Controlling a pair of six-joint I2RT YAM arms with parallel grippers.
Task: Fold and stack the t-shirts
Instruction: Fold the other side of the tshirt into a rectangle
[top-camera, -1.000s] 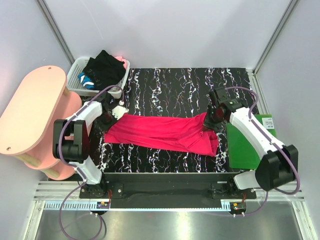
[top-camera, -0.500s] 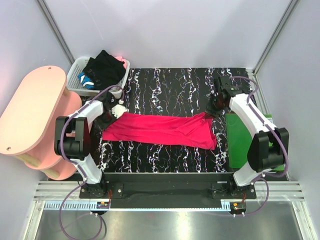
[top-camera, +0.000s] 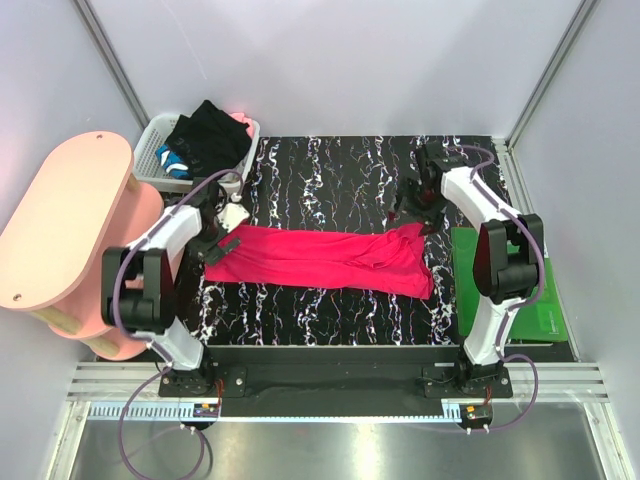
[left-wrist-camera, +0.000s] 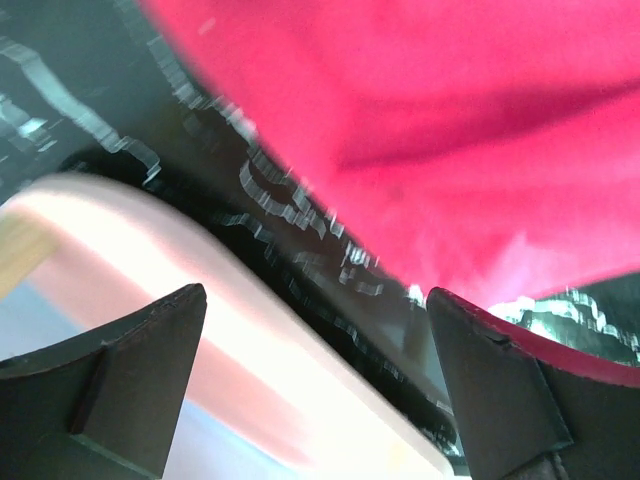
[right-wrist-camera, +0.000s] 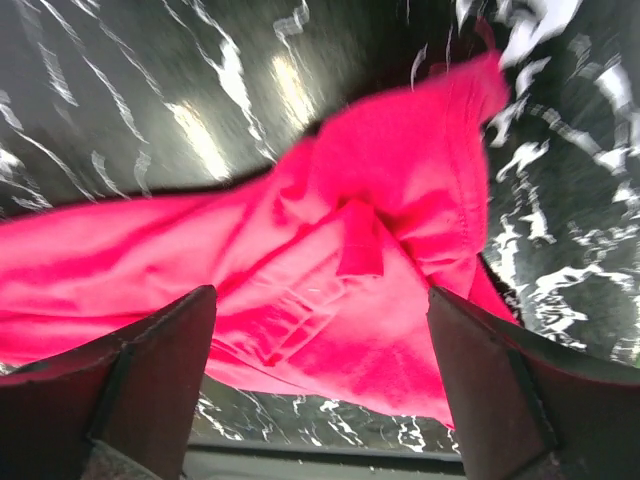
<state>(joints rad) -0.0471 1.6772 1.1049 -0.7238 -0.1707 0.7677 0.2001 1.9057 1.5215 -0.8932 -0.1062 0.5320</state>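
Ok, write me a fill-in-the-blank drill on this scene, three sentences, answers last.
The black t-shirt sits in the white ____. The mat to the right of the pinkish-red t-shirt is ____. The left gripper and the right gripper are both ____, holding nothing.
Missing words: basket; green; open.

The top view is bright and evenly lit from overhead, and sharp throughout. There are only soft shadows on the glossy bench (top-camera: 330, 165) and a pale glare on the metal strip (top-camera: 370, 450) at the near edge. Both wrist views are blurred: the left one blows the pink shelf (left-wrist-camera: 190, 310) out to white behind the dark, soft-edged left claw (left-wrist-camera: 315, 295), while the right one streaks the bench's white veins, catches bright reflections and oversaturates the red t-shirt (right-wrist-camera: 330, 270).
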